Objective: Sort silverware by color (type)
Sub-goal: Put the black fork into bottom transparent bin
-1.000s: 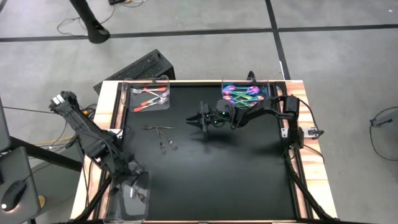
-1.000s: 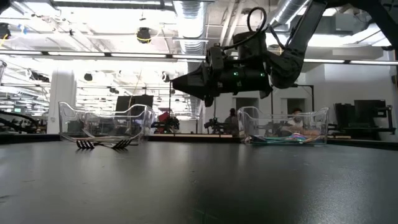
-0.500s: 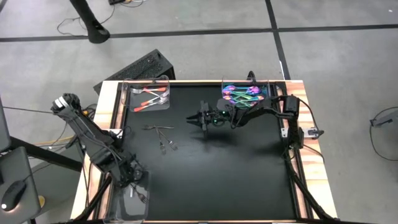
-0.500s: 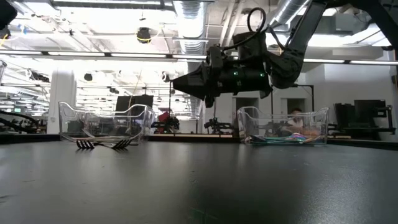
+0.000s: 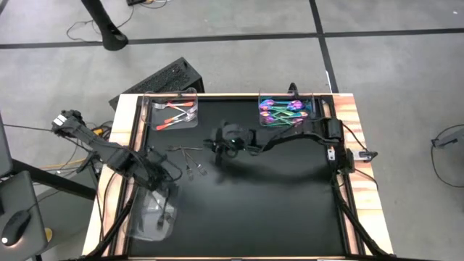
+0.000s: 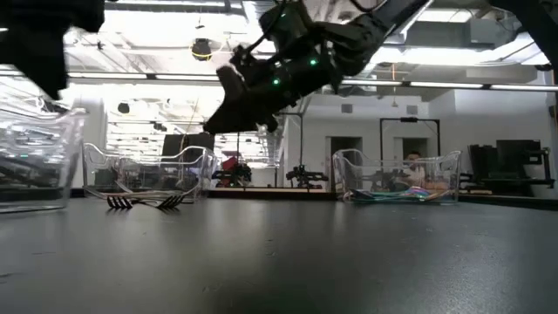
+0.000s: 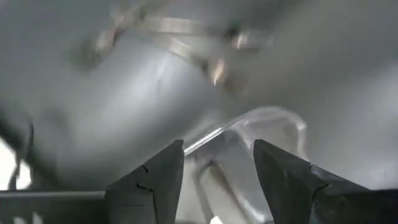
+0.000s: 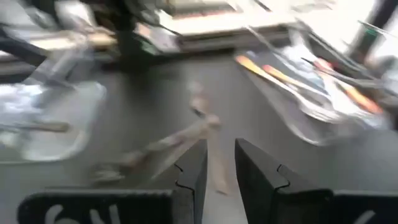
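Observation:
Several dark forks and spoons (image 5: 187, 154) lie loose on the black table's left half, also low at the left in the low view (image 6: 144, 201). My right gripper (image 5: 208, 144) hovers just right of them, slanting down, with a narrow gap (image 8: 221, 149) and nothing in it. My left gripper (image 5: 172, 172) hangs open (image 7: 217, 149) over the far rim of the near-left clear tray (image 5: 138, 217), which holds a dark piece. Coppery pieces (image 5: 174, 112) lie in the far-left tray, iridescent ones (image 5: 283, 110) in the far-right tray.
The near-left tray (image 6: 39, 157) stands large at the left of the low view. The far-left tray (image 6: 148, 170) and far-right tray (image 6: 397, 179) stand along the far edge. A big black box stands on the floor beyond the table. The table's middle and right are bare black mat (image 5: 275, 203).
My right gripper has gone toward the table's left, to the loose dark pieces, and tipped from level to slanting down. My left gripper has moved from above the near-left tray toward the far edge. That tray has shifted and now shows in the low view.

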